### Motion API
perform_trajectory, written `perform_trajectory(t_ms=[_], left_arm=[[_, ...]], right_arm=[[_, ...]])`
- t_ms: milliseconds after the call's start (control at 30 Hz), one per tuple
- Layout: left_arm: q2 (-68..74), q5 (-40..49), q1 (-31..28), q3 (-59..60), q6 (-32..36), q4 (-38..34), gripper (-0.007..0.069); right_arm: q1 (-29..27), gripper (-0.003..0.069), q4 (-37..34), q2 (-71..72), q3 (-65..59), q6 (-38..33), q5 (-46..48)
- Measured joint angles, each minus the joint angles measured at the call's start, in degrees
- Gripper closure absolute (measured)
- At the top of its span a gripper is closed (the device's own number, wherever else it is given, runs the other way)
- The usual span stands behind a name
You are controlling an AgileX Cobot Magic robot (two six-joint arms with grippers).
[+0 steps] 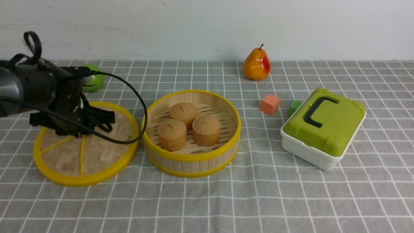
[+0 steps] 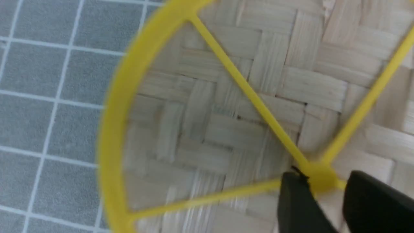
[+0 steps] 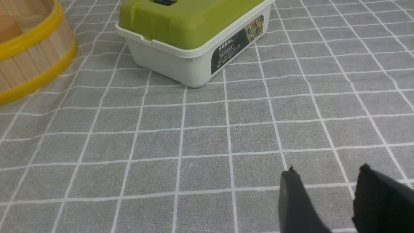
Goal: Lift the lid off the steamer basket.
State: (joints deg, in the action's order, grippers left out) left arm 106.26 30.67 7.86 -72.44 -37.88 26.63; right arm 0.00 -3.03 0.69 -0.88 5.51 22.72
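The lid (image 1: 97, 155), a woven bamboo disc with a yellow rim and spokes, lies on the cloth just left of the steamer basket (image 1: 190, 161). The basket is uncovered and holds three brown buns (image 1: 172, 134). My left gripper (image 1: 72, 129) is right over the lid's middle. In the left wrist view the lid (image 2: 226, 97) fills most of the frame, and my left gripper (image 2: 323, 176) straddles the yellow centre knob (image 2: 321, 179), slightly open, with a small gap on one side. My right gripper (image 3: 326, 170) is open and empty above bare cloth; it is out of the front view.
A white box with a green lid (image 1: 323, 124) stands right of the basket. It also shows in the right wrist view (image 3: 194, 35). An orange cube (image 1: 270, 104), a small green cube (image 1: 293, 106) and a pear (image 1: 256, 64) sit behind. A green ball (image 1: 93, 79) lies behind my left arm.
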Motion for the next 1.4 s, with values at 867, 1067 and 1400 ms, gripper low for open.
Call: perform_trajectory(t_ms=[867,1067,1400], left_arm=[[-86.8,-5.7,0.2,38.0,1.6,-10.3,0.0637],[-102.0,-3.0,0.2,53.9,1.9,-13.8,0.0637],[-107.0,-1.9,0.2,63.9,2.2,-16.6,0.0637]], right_arm=[[0.0,0.0418,0.0,0.0,0.0,0.0,0.0],[0.0,0.0418,0.0,0.0,0.0,0.0,0.0],[0.0,0.0418,0.0,0.0,0.0,0.0,0.0]])
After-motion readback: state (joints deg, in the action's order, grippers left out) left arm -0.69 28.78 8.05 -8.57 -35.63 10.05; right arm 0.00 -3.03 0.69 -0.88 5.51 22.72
